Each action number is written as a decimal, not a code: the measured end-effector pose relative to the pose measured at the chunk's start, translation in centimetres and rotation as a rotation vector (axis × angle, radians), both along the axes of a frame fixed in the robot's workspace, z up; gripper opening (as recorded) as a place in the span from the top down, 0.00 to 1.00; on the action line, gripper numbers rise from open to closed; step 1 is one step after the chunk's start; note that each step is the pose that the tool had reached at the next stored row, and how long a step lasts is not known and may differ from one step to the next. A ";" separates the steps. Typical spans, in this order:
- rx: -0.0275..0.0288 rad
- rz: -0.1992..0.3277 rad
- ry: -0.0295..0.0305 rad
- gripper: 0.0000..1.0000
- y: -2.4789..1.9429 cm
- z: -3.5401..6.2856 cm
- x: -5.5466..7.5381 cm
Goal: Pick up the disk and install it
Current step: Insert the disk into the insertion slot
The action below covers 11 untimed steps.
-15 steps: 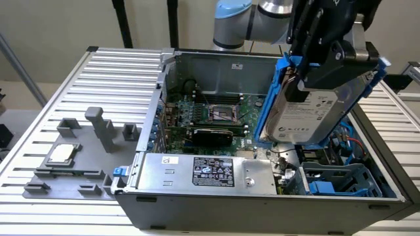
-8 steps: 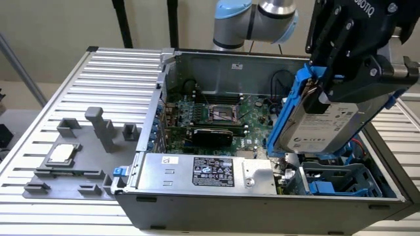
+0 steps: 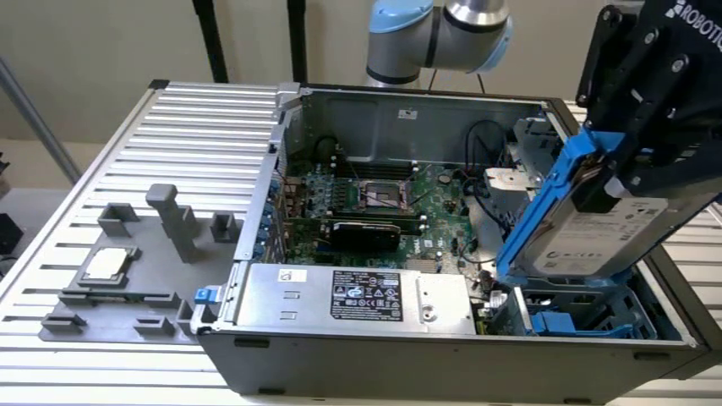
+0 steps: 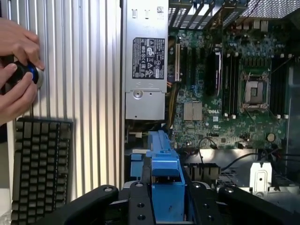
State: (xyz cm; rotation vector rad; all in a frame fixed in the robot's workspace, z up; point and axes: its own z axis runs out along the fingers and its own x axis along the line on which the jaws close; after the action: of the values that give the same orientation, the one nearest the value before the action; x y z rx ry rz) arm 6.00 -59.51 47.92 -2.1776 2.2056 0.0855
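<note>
The disk [image 3: 593, 224] is grasped by the claw [image 3: 618, 169] and held over the open computer case [image 3: 373, 364].

The disk is carried tilted, white label outward and blue rails along its edges, with its lower end just above the blue drive bay [image 3: 576, 320] in the case's corner at the exterior view's right; it is not yet seated. The claw is clenched on the disk's upper part, and in the wrist view a blue edge is pinched between the black fingers [image 4: 140, 206]. Inside the case, a green circuit board [image 3: 373, 199] is laid flat, and a silver box [image 3: 355, 296] with a black label is set beside the bay. Outside the case, on the slatted worktop [image 3: 203, 110], a grey tray [image 3: 124, 296] carrying 1 small square chip [image 3: 107, 264] is placed at the exterior view's left. Beside the case, 2 hands [image 4: 16, 101] closed around a round knob [image 4: 32, 75] and a keyboard [image 4: 40, 168] are seen.
</note>
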 end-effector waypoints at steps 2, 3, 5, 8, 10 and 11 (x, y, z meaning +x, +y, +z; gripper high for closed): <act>0.0001 0.000 0.0000 1.00 -0.08 -0.10 0.9; 0.0000 0.000 0.0000 1.00 -0.11 -0.14 1.4; 0.0000 0.000 0.0000 1.00 -0.15 -0.25 2.3; 0.0000 0.000 0.0000 1.00 -0.18 -0.44 3.6; 0.0002 0.000 0.0000 1.00 -0.21 -0.56 4.2; 0.0001 0.000 0.0000 1.00 -0.21 -0.56 4.2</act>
State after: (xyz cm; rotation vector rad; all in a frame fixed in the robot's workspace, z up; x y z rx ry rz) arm 10.18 -59.72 47.36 -2.1777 2.2055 0.0855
